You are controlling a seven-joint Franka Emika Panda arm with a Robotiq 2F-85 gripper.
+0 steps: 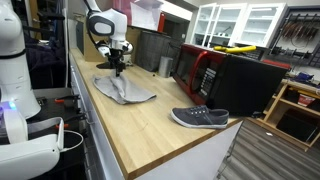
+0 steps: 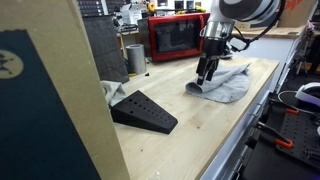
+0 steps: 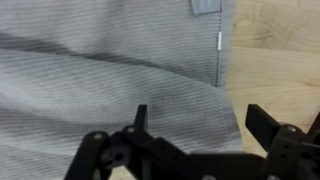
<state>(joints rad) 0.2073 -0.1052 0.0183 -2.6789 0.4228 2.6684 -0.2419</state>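
1. The crumpled grey fabric cloth [image 1: 130, 92] [image 2: 230, 84] [image 3: 100, 80] lies on the light wooden tabletop [image 1: 160, 140]. Its long axis runs diagonally from under the gripper toward the grey canvas shoe [image 1: 200, 118].
2. The black Robotiq gripper [image 1: 116, 70] [image 2: 205, 79] [image 3: 200, 125] stands over one end of the cloth, fingers spread apart and gripping nothing.
3. The shoe lies well apart from the cloth, and a red microwave [image 1: 198, 70] stands behind it.

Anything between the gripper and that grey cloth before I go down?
Nothing visible. The gripper is right above the grey cloth with its jaws open, and the wrist view shows only fabric and bare tabletop under them. The shoe lies well off along the counter.
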